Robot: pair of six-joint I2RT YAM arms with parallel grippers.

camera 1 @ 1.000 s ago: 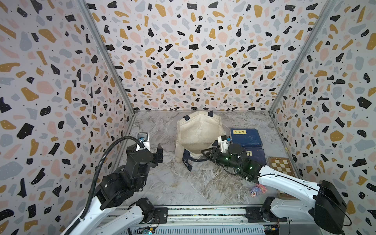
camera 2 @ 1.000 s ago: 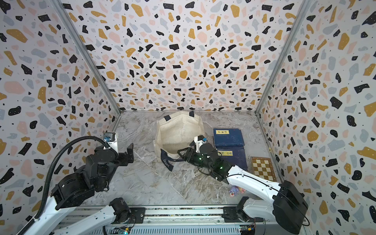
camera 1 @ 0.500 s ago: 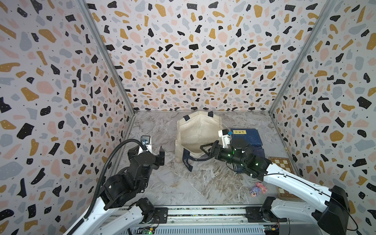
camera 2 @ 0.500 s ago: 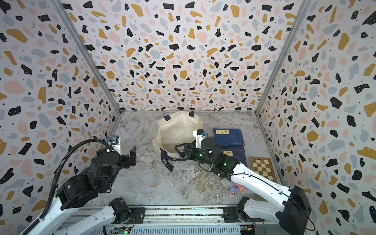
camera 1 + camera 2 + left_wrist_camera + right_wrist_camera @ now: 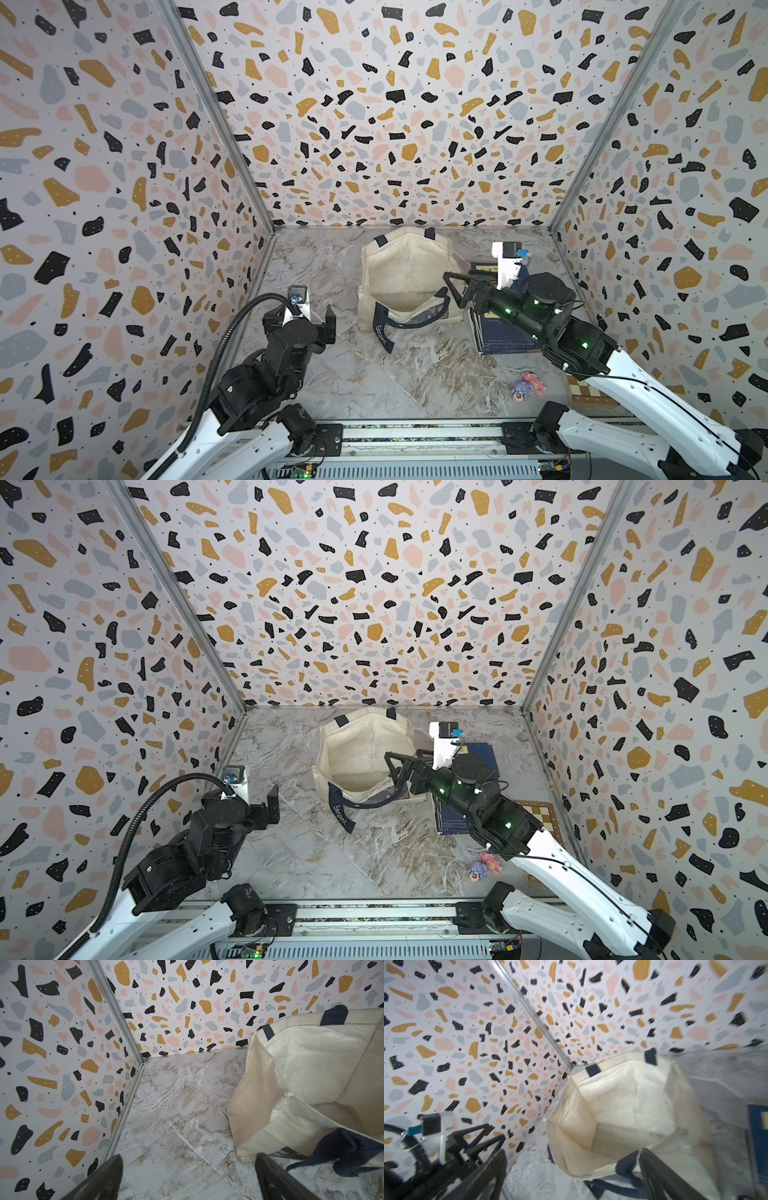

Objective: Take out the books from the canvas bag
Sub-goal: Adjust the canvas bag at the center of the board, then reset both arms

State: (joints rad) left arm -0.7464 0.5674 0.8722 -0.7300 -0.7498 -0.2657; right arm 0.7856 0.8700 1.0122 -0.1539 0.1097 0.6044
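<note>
Right end effector (image 5: 452, 289) now higher, at canvas bag (image 5: 405, 266) — books (image 5: 500, 336) beside

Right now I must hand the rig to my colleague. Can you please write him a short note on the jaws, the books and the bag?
Left gripper: jaws open, empty, over the table to the left of the canvas bag.
Right gripper: jaws open, empty, at the bag's mouth.
Books: navy ones lie flat on the table right of the bag, partly under the right arm.
Done: both wrist views show only cream lining inside the bag, no book.
Left: probably nothing. The bag's floor behind its front rim is hidden, so check there.
</note>
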